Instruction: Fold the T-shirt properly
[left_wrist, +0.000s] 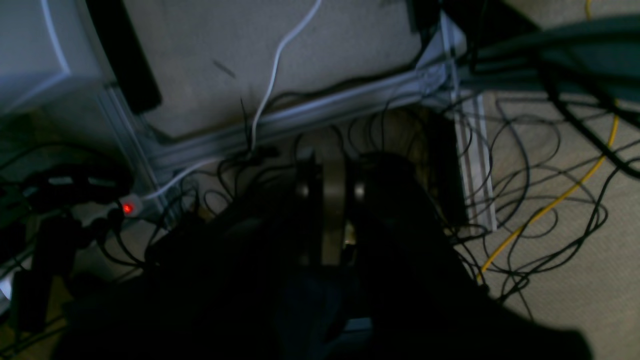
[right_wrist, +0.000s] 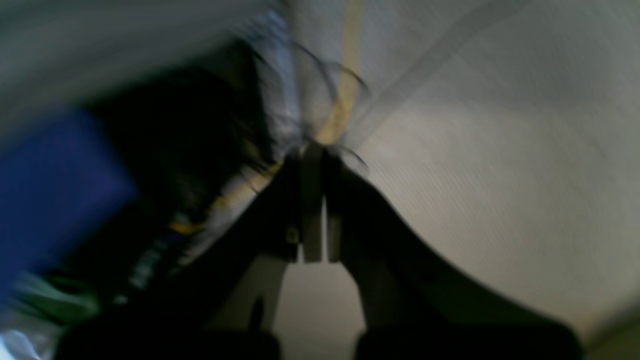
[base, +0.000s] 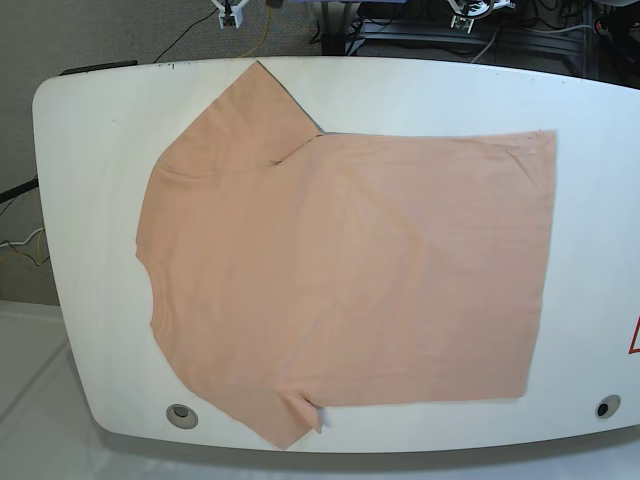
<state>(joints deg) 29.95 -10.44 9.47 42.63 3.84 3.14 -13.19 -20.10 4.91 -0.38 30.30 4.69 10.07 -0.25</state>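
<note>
On white table (base: 90, 200), T-shirt (base: 350, 280) spread flat

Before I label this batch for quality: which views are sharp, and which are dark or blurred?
Base view: evenly lit and sharp, the T-shirt spread flat on the white table. Left wrist view: underexposed, the left gripper a dark shape above floor cables. Right wrist view: heavily motion-blurred, the shut right gripper only roughly outlined.

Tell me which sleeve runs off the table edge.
The near sleeve, at the bottom of the base view: its tip laps over the table rim. The far sleeve at the top lies wholly on the table.
</note>
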